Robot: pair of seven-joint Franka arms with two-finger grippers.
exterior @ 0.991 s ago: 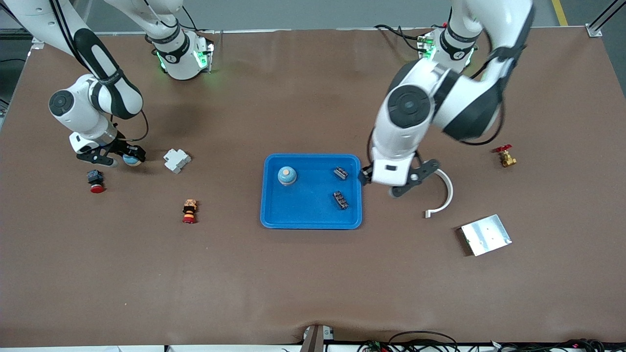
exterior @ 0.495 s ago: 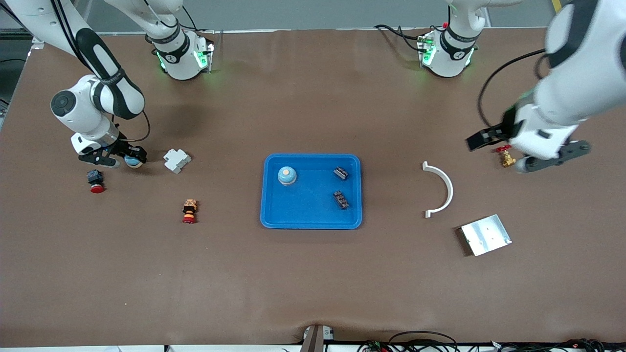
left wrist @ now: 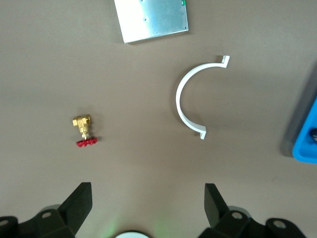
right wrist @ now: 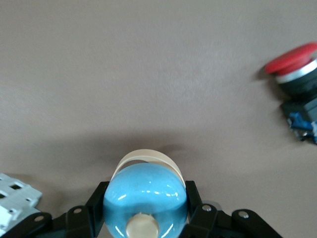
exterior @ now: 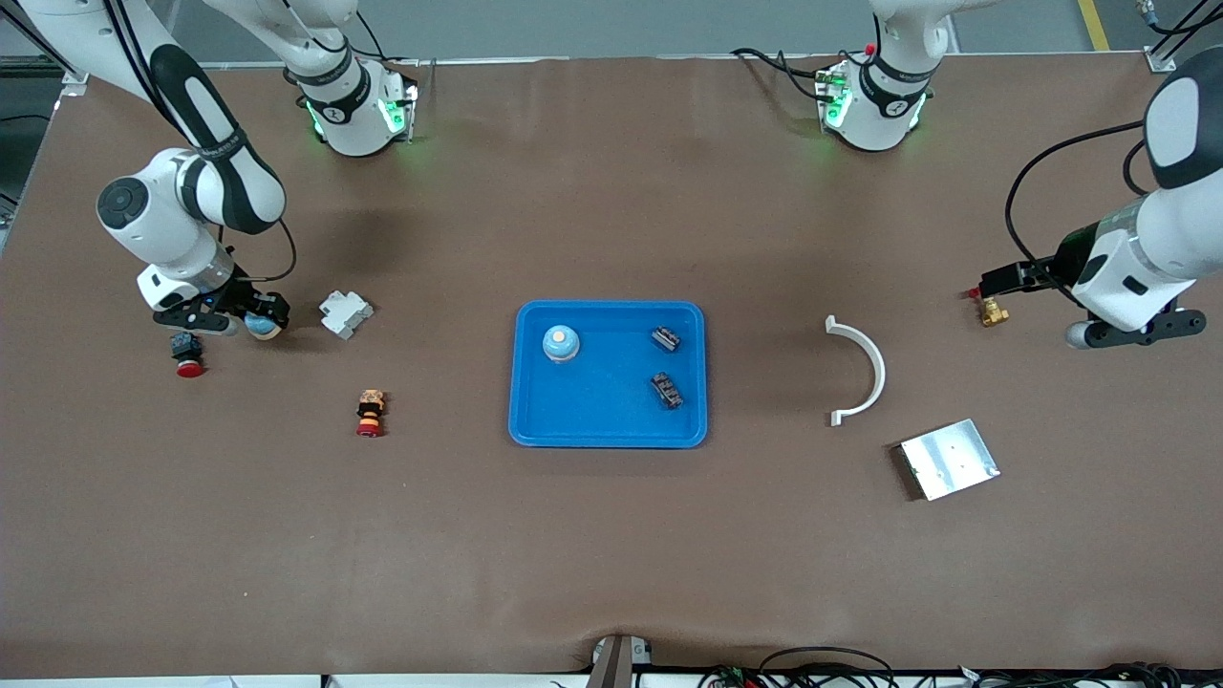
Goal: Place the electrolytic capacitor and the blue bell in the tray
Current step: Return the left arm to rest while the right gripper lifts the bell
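The bright-blue tray (exterior: 535, 420) lies mid-table. In it sit one blue bell (exterior: 561, 343) and two small dark components (exterior: 666, 337), (exterior: 666, 390). My right gripper (exterior: 251, 316) is shut on a second blue bell (exterior: 262, 328), low over the table toward the right arm's end. In the right wrist view that bell (right wrist: 146, 196) sits between my fingers (right wrist: 96, 198). My left gripper (exterior: 1070, 306) is open and empty, up over the table beside a brass valve (exterior: 991, 310). Its wrist view (left wrist: 146, 208) shows only bare table between the jaws.
A red push button (exterior: 187, 354) and a white block (exterior: 345, 312) flank the held bell. A stacked orange-red part (exterior: 370, 413) lies nearer the camera. A white curved clamp (exterior: 860, 368) and a silver plate (exterior: 949, 459) lie toward the left arm's end.
My left arm has swung away from the tray's edge to the left arm's end of the table, beside the brass valve. My right gripper, with the bell, has barely shifted.
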